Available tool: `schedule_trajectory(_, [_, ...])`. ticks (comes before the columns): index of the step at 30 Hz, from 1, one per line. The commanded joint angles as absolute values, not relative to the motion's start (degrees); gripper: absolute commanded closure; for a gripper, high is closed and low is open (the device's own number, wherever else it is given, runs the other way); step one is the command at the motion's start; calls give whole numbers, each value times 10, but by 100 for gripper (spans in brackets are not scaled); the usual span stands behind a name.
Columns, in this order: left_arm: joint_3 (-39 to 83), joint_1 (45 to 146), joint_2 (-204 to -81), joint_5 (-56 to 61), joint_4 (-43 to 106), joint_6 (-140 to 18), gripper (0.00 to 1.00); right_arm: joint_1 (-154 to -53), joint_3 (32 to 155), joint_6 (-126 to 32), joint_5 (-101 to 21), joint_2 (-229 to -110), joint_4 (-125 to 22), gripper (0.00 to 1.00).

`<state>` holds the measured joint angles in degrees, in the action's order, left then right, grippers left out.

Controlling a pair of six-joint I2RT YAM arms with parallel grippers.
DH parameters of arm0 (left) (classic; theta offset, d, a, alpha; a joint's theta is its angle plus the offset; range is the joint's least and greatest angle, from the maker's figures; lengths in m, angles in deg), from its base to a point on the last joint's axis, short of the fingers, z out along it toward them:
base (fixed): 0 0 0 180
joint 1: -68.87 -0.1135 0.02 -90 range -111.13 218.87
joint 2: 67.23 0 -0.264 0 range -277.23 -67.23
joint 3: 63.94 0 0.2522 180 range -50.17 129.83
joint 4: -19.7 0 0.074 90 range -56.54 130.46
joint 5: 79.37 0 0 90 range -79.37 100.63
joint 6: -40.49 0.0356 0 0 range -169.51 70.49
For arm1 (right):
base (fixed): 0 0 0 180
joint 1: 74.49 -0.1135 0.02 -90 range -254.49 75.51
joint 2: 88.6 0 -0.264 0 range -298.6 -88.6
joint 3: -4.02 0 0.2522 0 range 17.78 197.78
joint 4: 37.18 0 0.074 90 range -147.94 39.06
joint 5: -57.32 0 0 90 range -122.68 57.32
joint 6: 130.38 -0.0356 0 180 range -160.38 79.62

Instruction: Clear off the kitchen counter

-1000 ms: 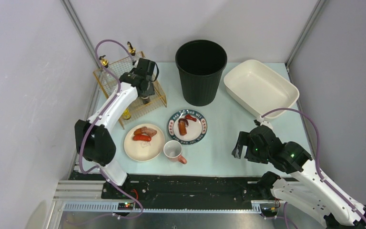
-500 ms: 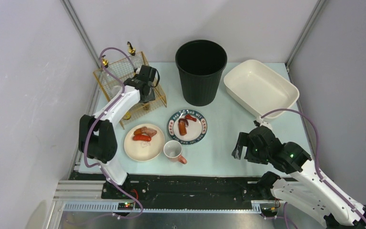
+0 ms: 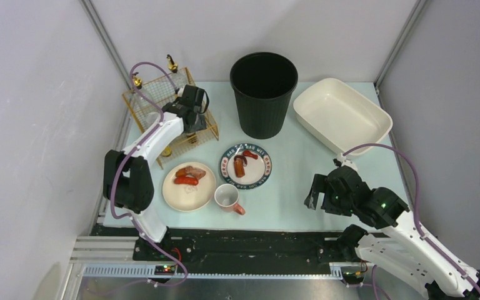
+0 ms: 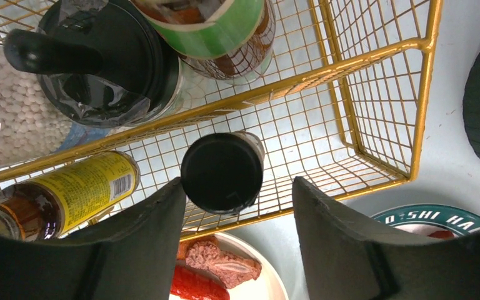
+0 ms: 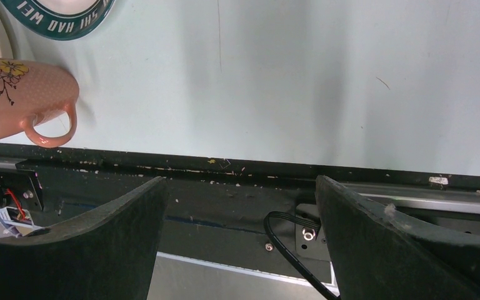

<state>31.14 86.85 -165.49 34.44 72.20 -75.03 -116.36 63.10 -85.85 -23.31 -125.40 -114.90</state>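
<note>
left hand (image 4: 239,190): over the near corner of the wire basket (image 4: 422,106), fingers apart, clamped on nothing.
jar (image 4: 222,172): black-capped, upright on the basket floor between the fingers. Clear gap to the right finger. The left finger looks just beside the cap, and contact can't be told from this angle.
why there: the basket already holds a yellow-labelled bottle (image 4: 75,194) and other containers, so it reads as the home for condiments. The jar seems to be parked, not gripped.
right hand (image 5: 239,181): fingers wide apart and empty, hovering over the table's near edge, well apart from the left arm's work.
table (image 3: 294,181): not cleared. Pink mug (image 5: 25,94) stands upright near the front rail. Cream plate (image 3: 174,194) and blue-rimmed plate (image 3: 264,164) both carry food.
bin (image 3: 264,94): at the back, likely for the scraps.
basin (image 3: 344,115): back right, empty, likely for the dishes.
stage: early, judging from what's left.
next: lift the left hand straight up so it doesn't tip the jar.
</note>
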Motion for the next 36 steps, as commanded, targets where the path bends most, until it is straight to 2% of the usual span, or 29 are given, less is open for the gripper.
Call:
schedule_trajectory(1, [307, 859, -1650, 356, 712, -753, 29, -1163, 630, -867, -236, -1249, -1138, 8])
schedule_trajectory(8, [301, 858, -1627, 340, 712, -749, 14, -1164, 630, -866, -241, -1252, -1133, 8])
schedule_trajectory(16, [272, 865, -1537, 295, 712, -743, 2, -1163, 630, -863, -247, -1259, -1114, 8])
schedule_trajectory(36, [130, 916, -1227, 174, 696, -704, 0, -1163, 691, -806, -310, -1353, -989, 8])
